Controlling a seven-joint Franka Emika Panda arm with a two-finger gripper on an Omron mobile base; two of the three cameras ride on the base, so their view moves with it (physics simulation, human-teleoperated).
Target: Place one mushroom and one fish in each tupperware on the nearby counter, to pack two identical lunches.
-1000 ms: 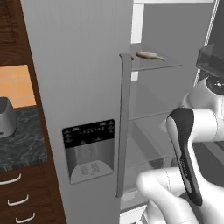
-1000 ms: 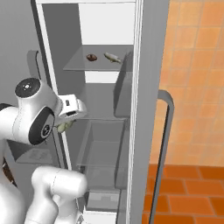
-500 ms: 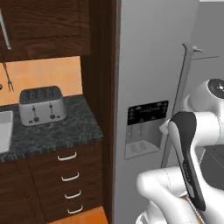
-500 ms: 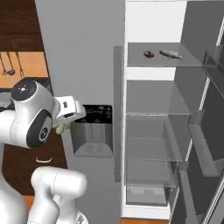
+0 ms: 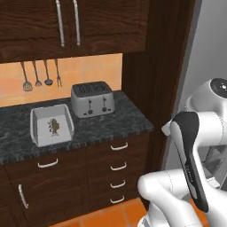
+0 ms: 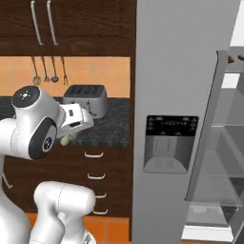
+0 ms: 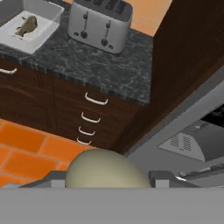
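One tupperware (image 5: 50, 125) sits on the counter (image 5: 111, 124) in the left base view, at about 9 o'clock from the single silver toaster (image 5: 92, 98) and just beside it. One fish (image 5: 54, 125) lies flat on the tray's floor, near its middle. In the hand view the same tray (image 7: 33, 26) is at 11 o'clock, the fish (image 7: 26, 25) in it, and the toaster (image 7: 101, 22) at 12 o'clock on the speckled stone.

The gripper (image 7: 108, 178) is held partly open around one rounded pale olive-tan object (image 7: 106, 170), seated between the two finger tips at 6 o'clock of the hand view; whether it is a mushroom cannot be told. In the right base view that pale lump (image 6: 67, 139) hangs under the hand, in front of the drawers (image 6: 95, 167).

Four utensils (image 5: 39, 75) hang on the orange wall above the tray. At 3 o'clock of the right base view the fridge door (image 6: 202, 143) stands open.
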